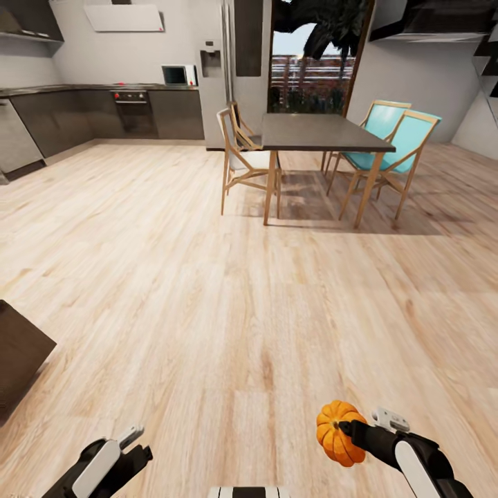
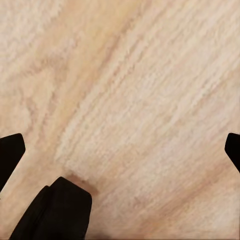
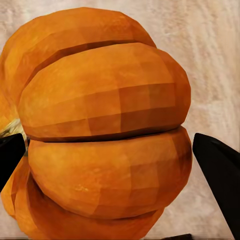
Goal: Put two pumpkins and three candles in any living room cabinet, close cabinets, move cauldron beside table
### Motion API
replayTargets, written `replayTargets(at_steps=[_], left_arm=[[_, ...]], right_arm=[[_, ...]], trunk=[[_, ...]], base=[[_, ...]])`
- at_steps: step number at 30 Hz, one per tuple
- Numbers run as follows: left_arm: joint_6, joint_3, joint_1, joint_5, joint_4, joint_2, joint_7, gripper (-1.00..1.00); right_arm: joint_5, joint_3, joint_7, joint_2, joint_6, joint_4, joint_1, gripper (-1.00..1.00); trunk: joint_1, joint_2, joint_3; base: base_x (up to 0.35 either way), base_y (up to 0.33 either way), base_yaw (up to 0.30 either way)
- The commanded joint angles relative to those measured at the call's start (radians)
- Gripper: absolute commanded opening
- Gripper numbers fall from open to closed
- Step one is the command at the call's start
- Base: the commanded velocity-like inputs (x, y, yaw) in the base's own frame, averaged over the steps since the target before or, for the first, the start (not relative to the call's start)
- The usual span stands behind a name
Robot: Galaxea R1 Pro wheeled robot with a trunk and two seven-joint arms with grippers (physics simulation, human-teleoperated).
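Filling most of the right wrist picture, an orange ribbed pumpkin point(image 3: 107, 132) sits between the right gripper's two black fingertips point(image 3: 220, 172), one showing at each side edge, pinched between them. From the head camera that same pumpkin point(image 1: 336, 432) appears at the lower right of the frame, held above the wooden floor point(image 1: 228, 297) at the tip of the right gripper point(image 1: 351, 430), its short stem facing up toward the camera.

At the lower left of the head picture the left gripper point(image 1: 138, 449) hangs low over the floor. Its wrist picture shows pale wood grain with the black fingertips point(image 2: 10, 152) spread wide at opposite edges, nothing between them.

A dark brown corner of furniture point(image 1: 21, 353) pokes in at the left edge. Farther back, in the upper middle, stands a dark-topped dining table point(image 1: 321, 131) with pale wooden chairs point(image 1: 242, 155) on its left and turquoise chairs point(image 1: 398, 138) on its right. Grey kitchen cabinets point(image 1: 104, 114) with an oven line the upper left.
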Motion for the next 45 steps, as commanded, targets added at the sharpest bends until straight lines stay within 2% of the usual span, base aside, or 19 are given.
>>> replayTargets(at_steps=[1, 7, 20, 26, 45], left_arm=[[-0.009, 0.0, 0.0, 0.0, 0.001, -0.002, 0.0, 1.0], [-0.039, 0.001, 0.0, 0.003, 0.003, -0.004, -0.001, 1.0], [-0.044, -0.005, 0.0, 0.002, 0.003, -0.011, 0.0, 1.0], [-0.044, -0.005, 0.0, 0.003, 0.003, -0.012, 0.0, 1.0], [-0.044, -0.011, 0.0, 0.003, 0.003, -0.038, 0.002, 1.0]], right_arm=[[-0.002, 0.0, 0.0, 0.0, -0.004, 0.003, 0.0, -1.0], [-0.002, 0.0, 0.002, -0.002, -0.067, 0.042, 0.001, -1.0], [0.007, 0.003, 0.0, 0.004, -0.082, 0.09, 0.001, -1.0], [0.006, 0.011, 0.002, 0.002, -0.16, 0.107, 0.001, -1.0], [0.008, 0.012, 0.001, 0.001, -0.171, 0.14, 0.001, -1.0]], trunk=[[-0.004, 0.007, 0.003], [-0.027, 0.049, 0.022], [-0.077, 0.14, 0.063], [-0.1, 0.182, 0.082], [-0.173, 0.315, 0.141]], base=[[0.0, 0.0, 0.207], [0.0, 0.0, 0.226], [-0.039, 0.0, 0.269], [-0.067, 0.0, 0.286], [-0.001, 0.0, 0.286]])
